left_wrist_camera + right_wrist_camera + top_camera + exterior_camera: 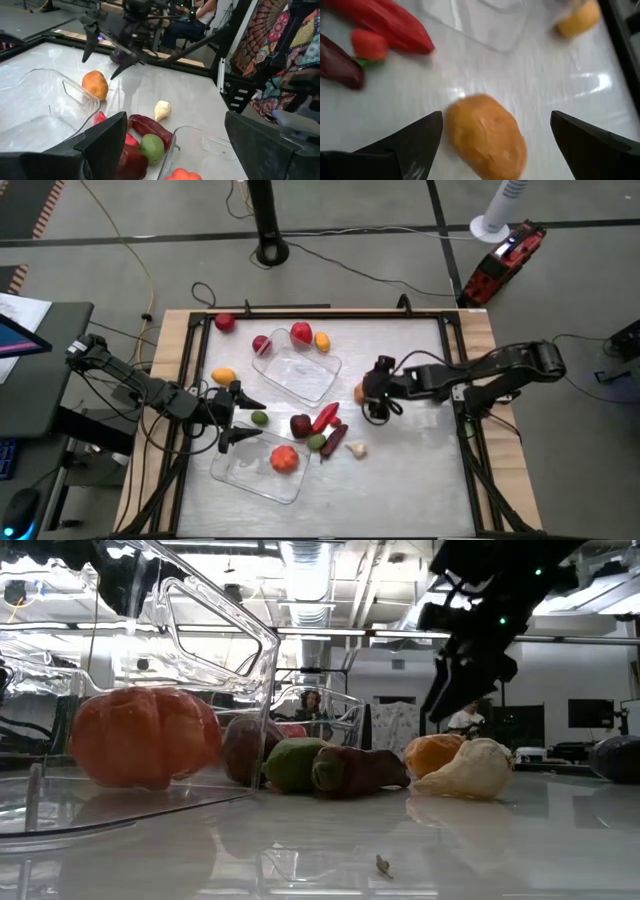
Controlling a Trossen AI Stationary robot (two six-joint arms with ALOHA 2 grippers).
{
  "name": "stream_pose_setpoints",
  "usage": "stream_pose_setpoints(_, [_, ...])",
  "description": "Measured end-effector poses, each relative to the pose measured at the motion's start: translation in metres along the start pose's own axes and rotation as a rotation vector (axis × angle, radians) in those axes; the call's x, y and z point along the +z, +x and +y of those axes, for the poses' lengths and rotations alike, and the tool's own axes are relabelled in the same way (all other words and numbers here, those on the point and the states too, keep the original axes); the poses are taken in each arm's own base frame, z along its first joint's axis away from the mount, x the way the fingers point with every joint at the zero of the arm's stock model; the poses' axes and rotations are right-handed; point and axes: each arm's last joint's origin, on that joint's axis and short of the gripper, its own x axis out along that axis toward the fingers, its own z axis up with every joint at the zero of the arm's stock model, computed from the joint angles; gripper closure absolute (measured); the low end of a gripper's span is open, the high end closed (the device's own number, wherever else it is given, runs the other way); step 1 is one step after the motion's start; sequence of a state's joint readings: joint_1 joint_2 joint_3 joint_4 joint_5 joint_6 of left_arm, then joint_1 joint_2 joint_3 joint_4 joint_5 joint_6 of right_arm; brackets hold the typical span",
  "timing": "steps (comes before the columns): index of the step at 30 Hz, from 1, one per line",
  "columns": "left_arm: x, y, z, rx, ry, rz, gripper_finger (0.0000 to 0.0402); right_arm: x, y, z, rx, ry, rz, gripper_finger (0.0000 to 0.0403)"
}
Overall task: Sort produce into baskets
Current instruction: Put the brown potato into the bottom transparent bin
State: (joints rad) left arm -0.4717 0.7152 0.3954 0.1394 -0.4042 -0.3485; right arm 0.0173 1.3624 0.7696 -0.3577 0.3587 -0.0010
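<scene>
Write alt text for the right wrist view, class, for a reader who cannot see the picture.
An orange fruit lies on the white table between the open fingers of the right end effector. Beyond it lie a long red pepper, a small red strawberry-like piece, a dark maroon piece, a clear basket and a yellow-orange fruit.

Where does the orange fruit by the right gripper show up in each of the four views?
High view: orange fruit at the right gripper, beside the far basket.
Low view: right of centre, behind the whitish garlic piece.
Left wrist view: upper left, under the right gripper's open fingers.
Right wrist view: bottom centre, between the fingers.
Shared landmark: the garlic piece, in the first three.
</scene>
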Motion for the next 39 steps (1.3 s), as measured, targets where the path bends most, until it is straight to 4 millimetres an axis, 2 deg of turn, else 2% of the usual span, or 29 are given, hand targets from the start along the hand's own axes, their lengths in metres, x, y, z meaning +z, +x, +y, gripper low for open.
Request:
stream_pose_setpoints(5, [-0.001,0.0,0.0,-0.002,0.003,0.008,0.0079,-0.007,0.006,-0.01,0.038,-0.004,0.077,0.0004])
stream_pose_setpoints(11, [-0.002,0.0,0.001,0.002,0.009,0.02,0.0079,-0.018,0.034,-0.007,0.091,-0.039,0.209,0.0021])
stream_pose_setpoints(15, [-0.002,0.0,0.001,0.002,0.009,0.021,0.0079,-0.024,0.051,-0.001,0.095,-0.073,0.265,0.0048])
stream_pose_setpoints(18, [-0.002,0.0,0.001,0.002,0.009,0.02,0.0079,-0.024,0.053,0.002,0.097,-0.075,0.269,0.0083])
stream_pose_setpoints(28, [-0.002,0.0,0.0,0.003,0.007,0.016,0.0079,0.001,0.028,0.022,0.089,-0.112,0.095,0.0198])
stream_pose_setpoints(31, [-0.002,0.0,0.001,0.002,0.002,0.017,0.0079,0.005,0.021,0.027,0.101,-0.108,0.069,0.0206])
stream_pose_setpoints(34, [-0.002,0.0,0.0,-0.001,0.002,0.018,0.0079,0.014,0.013,0.034,0.097,-0.094,0.034,0.0196])
stream_pose_setpoints(39, [-0.001,0.0,0.0,0.0,0.005,0.014,0.0079,0.04,-0.008,0.052,0.147,-0.106,-0.093,0.0199])
